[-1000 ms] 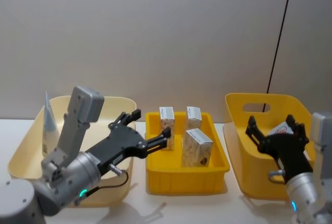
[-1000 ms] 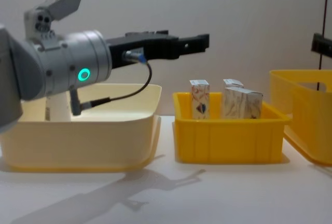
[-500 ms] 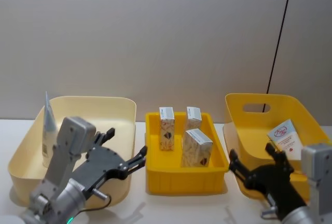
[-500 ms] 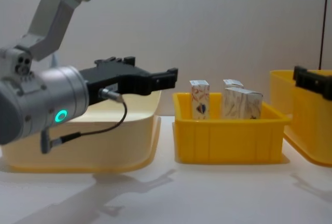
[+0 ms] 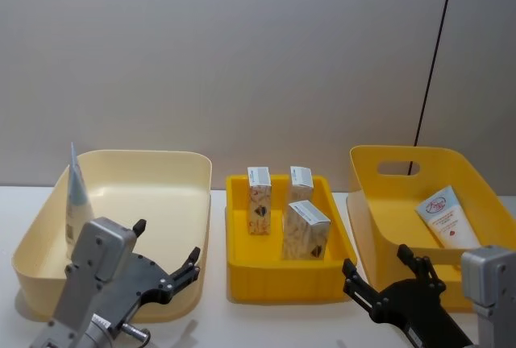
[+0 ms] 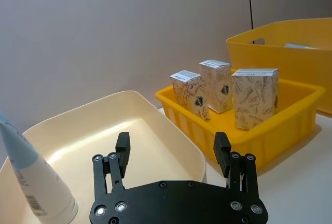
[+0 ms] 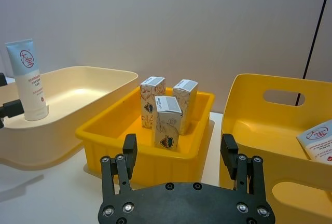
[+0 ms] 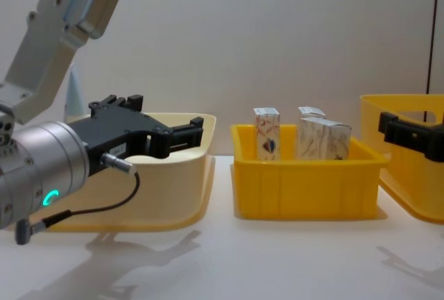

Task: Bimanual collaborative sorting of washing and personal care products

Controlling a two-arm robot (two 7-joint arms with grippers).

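Three cream cartons point(image 5: 305, 229) with brownish print stand upright in the small yellow tray point(image 5: 242, 271) at the middle. One pale blue-and-white tube point(image 5: 76, 195) stands in the cream bin point(image 5: 161, 159) on the left. A second tube point(image 5: 443, 215) leans inside the large yellow bin point(image 5: 403, 155) on the right. My left gripper point(image 5: 166, 241) hangs open and empty over the cream bin's near right corner. Open and empty too, my right gripper point(image 5: 376, 259) is low in front of the yellow bin. In the left wrist view the left gripper point(image 6: 172, 141) faces the cartons point(image 6: 253, 97).
The white tabletop point(image 8: 277, 258) runs in front of all three containers. A grey wall stands behind, with a thin black cable point(image 5: 431, 58) down its right side. In the chest view the left arm's grey body point(image 8: 41, 168) is large at the left.
Both arms have drawn back toward me and dropped lower. The left gripper left the yellow tray's edge, and the right gripper came away from the large yellow bin. Both stayed open.
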